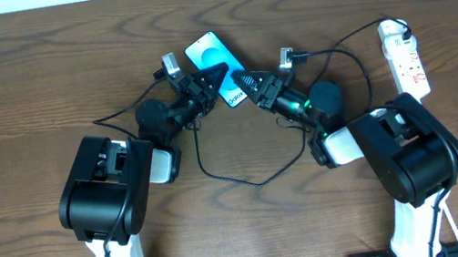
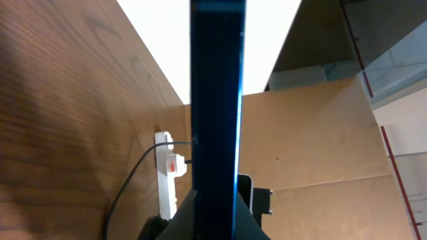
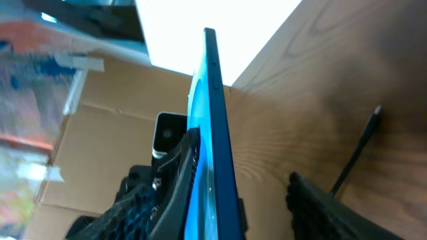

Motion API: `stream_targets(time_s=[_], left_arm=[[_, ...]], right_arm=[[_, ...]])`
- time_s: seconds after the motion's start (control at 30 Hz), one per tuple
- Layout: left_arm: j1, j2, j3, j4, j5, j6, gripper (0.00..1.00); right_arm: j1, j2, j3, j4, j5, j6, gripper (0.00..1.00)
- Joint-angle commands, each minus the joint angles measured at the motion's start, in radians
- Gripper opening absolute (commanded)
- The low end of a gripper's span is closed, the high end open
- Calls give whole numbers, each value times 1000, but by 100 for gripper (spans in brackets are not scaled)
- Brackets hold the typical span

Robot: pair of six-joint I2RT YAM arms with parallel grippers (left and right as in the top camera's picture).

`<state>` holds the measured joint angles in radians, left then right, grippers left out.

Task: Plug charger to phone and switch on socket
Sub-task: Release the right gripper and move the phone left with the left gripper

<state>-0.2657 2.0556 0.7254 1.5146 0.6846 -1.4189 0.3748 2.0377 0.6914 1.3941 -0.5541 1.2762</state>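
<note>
The phone (image 1: 210, 53) has a light blue screen and is held up flat, screen up, at the table's middle back. My left gripper (image 1: 210, 81) is shut on its left long edge; in the left wrist view the phone (image 2: 217, 100) stands edge-on between the jaws (image 2: 217, 223). My right gripper (image 1: 245, 82) is open at the phone's lower right corner. In the right wrist view one finger lies against the phone's screen (image 3: 213, 120) and the other stands apart (image 3: 257, 173). The charger cable (image 1: 246, 179) loops on the table; its connector is not visible. The white socket (image 1: 405, 54) lies far right.
The socket with a red switch also shows in the left wrist view (image 2: 167, 177), with the black cable (image 2: 127, 187) running to it. A thin black cable (image 3: 353, 157) lies beyond my right finger. Cardboard stands beyond the table's left and right sides.
</note>
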Motion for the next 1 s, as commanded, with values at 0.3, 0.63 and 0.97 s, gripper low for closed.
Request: stream_targets(time_s=[0.3,0.63,0.97], left_arm=[[101,-9,21,12,192,-111,8],[126,-9,21,5,385,-215,7],[126,-9,21,5,317,-372,7]], right_arm=[[-164,0,5,-74,-272,-145,99],[-174,-68,5,-559,-290,-400,99],[-173,-475,5,-1219,-14,-802,99]])
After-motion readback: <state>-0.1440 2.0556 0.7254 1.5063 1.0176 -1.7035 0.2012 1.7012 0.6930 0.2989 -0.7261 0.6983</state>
